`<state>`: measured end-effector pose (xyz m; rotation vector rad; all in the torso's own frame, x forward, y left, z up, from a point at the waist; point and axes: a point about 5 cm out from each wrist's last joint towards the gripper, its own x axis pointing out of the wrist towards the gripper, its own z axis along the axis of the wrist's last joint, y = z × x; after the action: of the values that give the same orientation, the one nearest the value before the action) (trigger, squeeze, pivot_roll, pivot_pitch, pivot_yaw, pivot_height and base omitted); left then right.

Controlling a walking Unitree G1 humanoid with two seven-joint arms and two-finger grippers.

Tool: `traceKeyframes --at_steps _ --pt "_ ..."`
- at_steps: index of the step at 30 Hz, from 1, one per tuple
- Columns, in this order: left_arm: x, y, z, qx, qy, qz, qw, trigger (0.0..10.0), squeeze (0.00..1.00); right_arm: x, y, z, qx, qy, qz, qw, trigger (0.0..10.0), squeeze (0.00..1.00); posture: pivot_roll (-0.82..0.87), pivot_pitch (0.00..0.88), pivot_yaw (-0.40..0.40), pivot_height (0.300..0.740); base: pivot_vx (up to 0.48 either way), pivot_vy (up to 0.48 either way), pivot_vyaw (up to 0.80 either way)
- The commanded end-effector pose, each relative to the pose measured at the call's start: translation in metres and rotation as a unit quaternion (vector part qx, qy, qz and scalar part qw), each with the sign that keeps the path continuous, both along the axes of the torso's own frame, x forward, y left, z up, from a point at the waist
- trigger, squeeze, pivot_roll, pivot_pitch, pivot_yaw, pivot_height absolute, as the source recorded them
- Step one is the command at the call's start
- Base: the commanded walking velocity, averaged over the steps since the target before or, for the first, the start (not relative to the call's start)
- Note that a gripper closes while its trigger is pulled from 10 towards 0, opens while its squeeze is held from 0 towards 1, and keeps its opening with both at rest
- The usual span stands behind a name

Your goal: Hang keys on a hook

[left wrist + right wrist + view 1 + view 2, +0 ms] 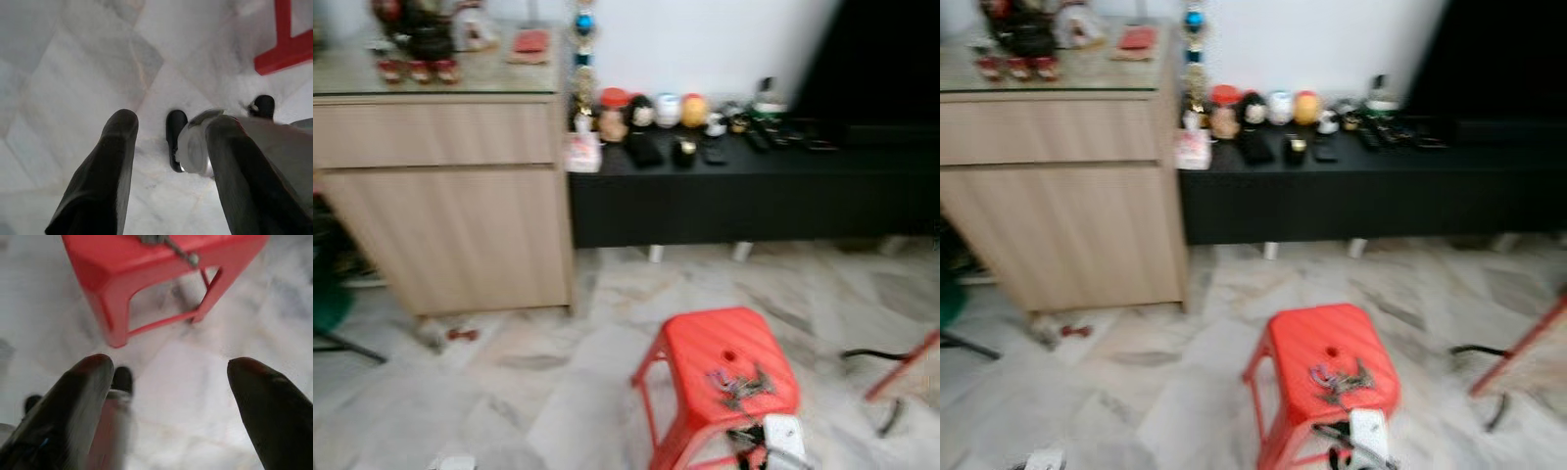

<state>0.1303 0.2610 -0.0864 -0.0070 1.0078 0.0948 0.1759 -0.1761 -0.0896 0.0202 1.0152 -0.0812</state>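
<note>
One bunch of keys (741, 383) lies on the red stool (700, 345) seat, just ahead of me on the marble floor (509, 392). Both sets of fingers are spread and empty: left fingers (102, 171) point at bare floor, right fingers (266, 401) hang above the floor near the stool's legs. Judgement: raise the right arm over the seat, then close on the ring. No hook identified. No writing is legible; the head views are blurred.
</note>
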Motion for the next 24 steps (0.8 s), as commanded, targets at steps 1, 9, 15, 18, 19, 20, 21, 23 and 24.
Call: traceKeyframes --at_steps 1,9,15,18,19,20,21,23,24 --pt "0.0 -0.0013 -0.0005 -0.001 0.003 -0.002 1.0 10.0 0.0 0.0 -0.0106 0.0013 -0.01 -0.005 -0.012 1.0 10.0 0.0 0.09 0.038 -0.039 0.74 0.0 0.0 0.0" --pt "0.0001 -0.0015 -0.0006 -0.001 0.003 -0.001 1.0 10.0 0.0 0.0003 -0.0107 0.0016 -0.008 -0.011 -0.019 1.0 10.0 0.0 0.09 0.037 -0.039 0.74 0.0 0.0 0.0" --pt "0.0001 -0.0016 -0.0006 -0.002 0.003 -0.001 1.0 10.0 0.0 -0.0004 -0.0105 0.0011 -0.004 -0.006 -0.02 1.0 10.0 0.0 0.09 0.038 -0.041 0.74 0.0 0.0 -0.57" --pt "0.0002 -0.0018 -0.0006 -0.002 0.003 -0.002 1.0 10.0 0.0 -0.0006 -0.0107 0.0011 -0.002 -0.007 -0.023 1.0 10.0 0.0 0.09 0.038 -0.041 0.74 0.0 0.0 -0.68" --pt "0.0002 -0.0018 -0.0006 -0.002 0.003 -0.002 1.0 10.0 0.0 -0.0001 -0.011 0.0014 -0.005 -0.01 -0.023 1.0 10.0 0.0 0.09 0.037 -0.042 0.74 0.0 0.0 -0.68" --pt "0.0002 -0.0018 -0.0007 -0.002 0.003 -0.002 1.0 10.0 0.0 0.0001 -0.0112 0.0016 -0.007 -0.013 -0.024 1.0 10.0 0.0 0.09 0.037 -0.042 0.74 0.0 0.0 -0.68" --pt "0.0001 -0.0018 -0.0006 -0.002 0.003 -0.001 1.0 10.0 0.0 0.0 -0.0114 0.0017 -0.007 -0.015 -0.032 0.999 10.0 0.0 0.09 0.038 -0.041 0.74 0.0 0.0 -0.66" --pt "0.0001 -0.0019 -0.0007 -0.002 0.003 -0.001 1.0 10.0 0.0 0.0004 -0.0114 0.002 -0.006 -0.02 -0.032 0.999 10.0 0.0 0.09 0.037 -0.042 0.74 0.0 0.0 -0.33" --pt "0.0001 -0.0019 -0.0007 -0.002 0.003 -0.001 1.0 10.0 0.0 0.0004 -0.0114 0.002 -0.006 -0.02 -0.032 0.999 10.0 0.0 0.09 0.037 -0.042 0.74 0.0 0.0 0.0"
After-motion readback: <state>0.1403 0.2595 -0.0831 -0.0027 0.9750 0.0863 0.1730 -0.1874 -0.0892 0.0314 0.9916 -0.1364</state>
